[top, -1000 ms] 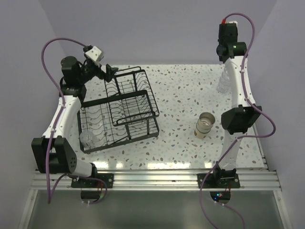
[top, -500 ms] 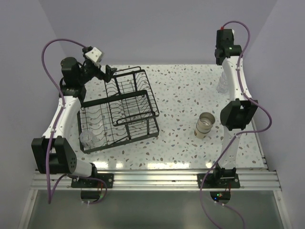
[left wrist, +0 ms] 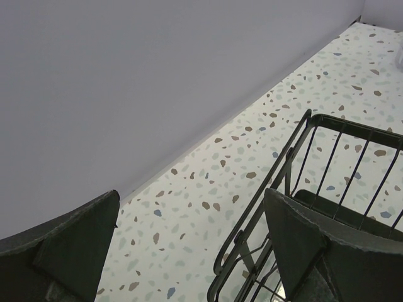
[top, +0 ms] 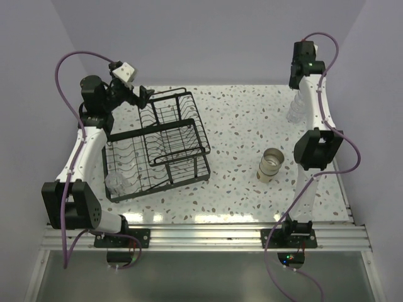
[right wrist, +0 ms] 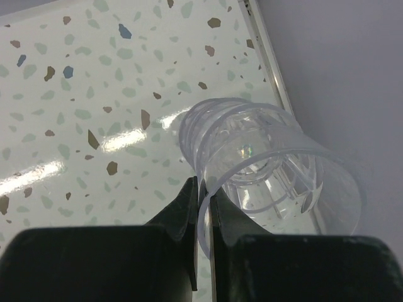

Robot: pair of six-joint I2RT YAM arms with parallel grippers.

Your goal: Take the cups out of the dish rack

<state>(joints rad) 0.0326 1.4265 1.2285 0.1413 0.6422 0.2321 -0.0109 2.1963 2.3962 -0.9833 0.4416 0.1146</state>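
Note:
The black wire dish rack (top: 157, 146) sits on the left half of the table, and a clear cup (top: 116, 182) stands in its near left corner. My left gripper (top: 148, 94) hovers open over the rack's far left corner, and its fingers (left wrist: 315, 245) frame the rack's rim (left wrist: 286, 160) with nothing between them. At the far right, my right gripper (right wrist: 203, 189) is shut on the rim of a clear cup (right wrist: 271, 170), which is tilted above the table by the right edge (top: 294, 113). A tan cup (top: 271, 165) stands on the table at right centre.
The back wall runs close behind the rack and the left gripper. The table's right edge strip (right wrist: 267, 56) and the side wall lie right next to the held cup. The right arm's elbow (top: 318, 150) hangs over the table beside the tan cup.
The right gripper has moved down; the clear cup stays in its grip near the right edge. The left arm has not moved.

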